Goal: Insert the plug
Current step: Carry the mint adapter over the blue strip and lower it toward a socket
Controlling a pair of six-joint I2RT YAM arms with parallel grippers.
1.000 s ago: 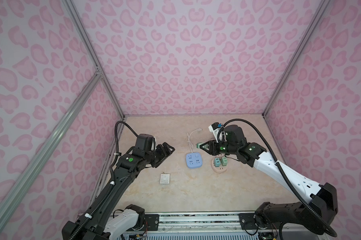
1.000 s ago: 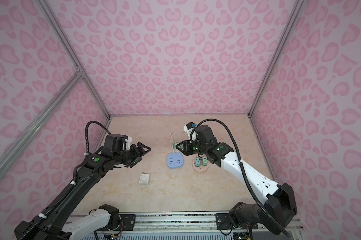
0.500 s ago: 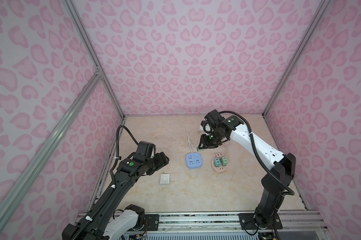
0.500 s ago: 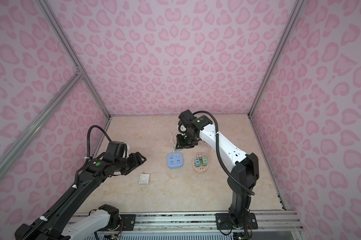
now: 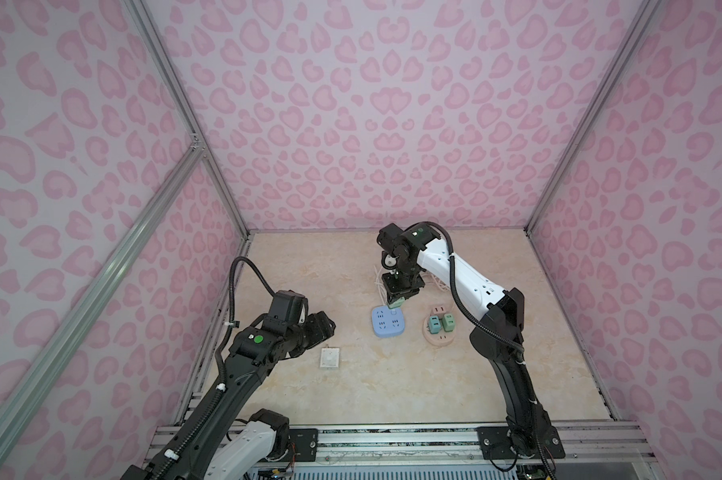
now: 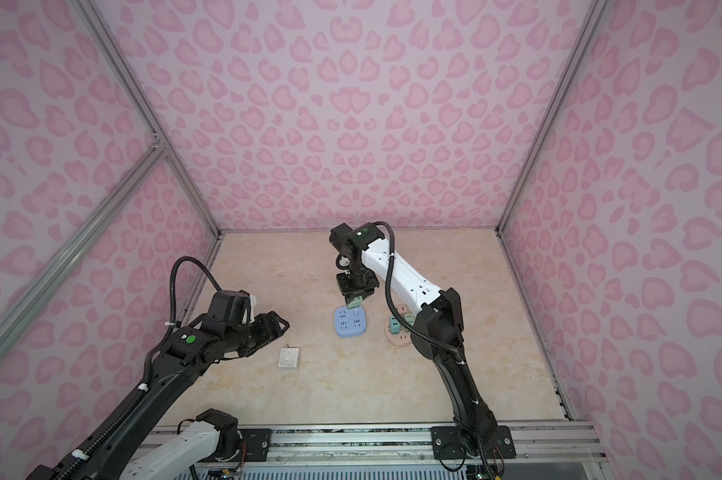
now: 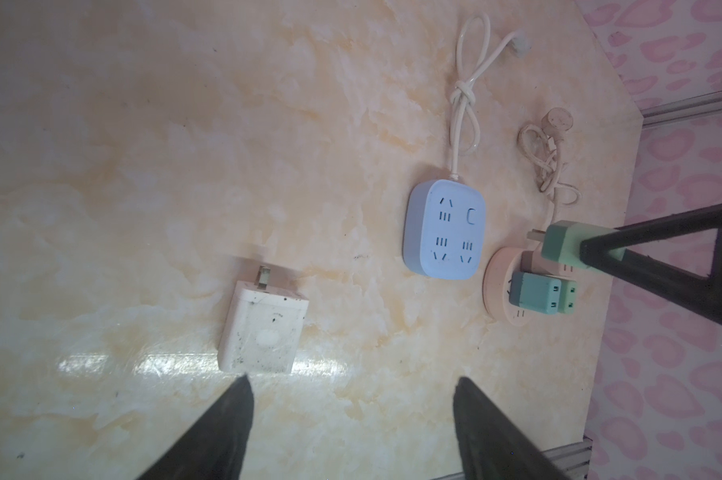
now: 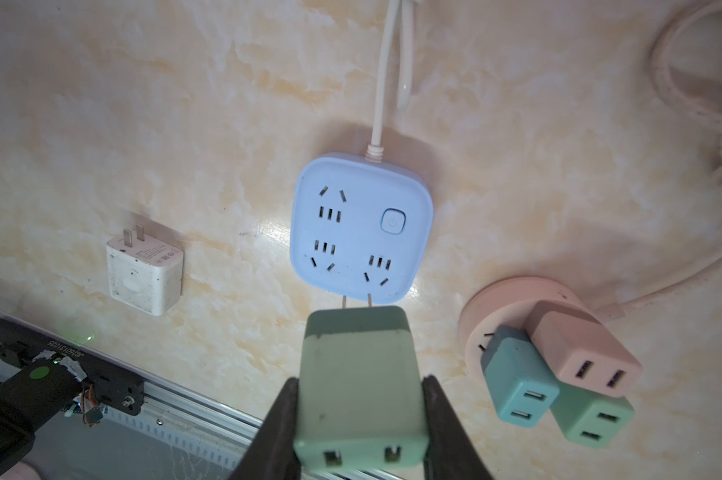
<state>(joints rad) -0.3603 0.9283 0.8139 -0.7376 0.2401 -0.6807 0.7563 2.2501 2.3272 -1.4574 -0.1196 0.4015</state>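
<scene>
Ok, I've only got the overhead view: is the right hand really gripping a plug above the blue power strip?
Observer: Yes. The right wrist view shows the right hand shut on a green plug, its two prongs pointing at the blue power strip.
Operator: Are the prongs in yet?
Observer: No. Both prongs show bare at the strip's near edge, in none of its slots.
Operator: And the left hand?
Observer: Its own wrist view shows the left hand open and empty, with a white charger lying on its side just ahead of it.
</scene>
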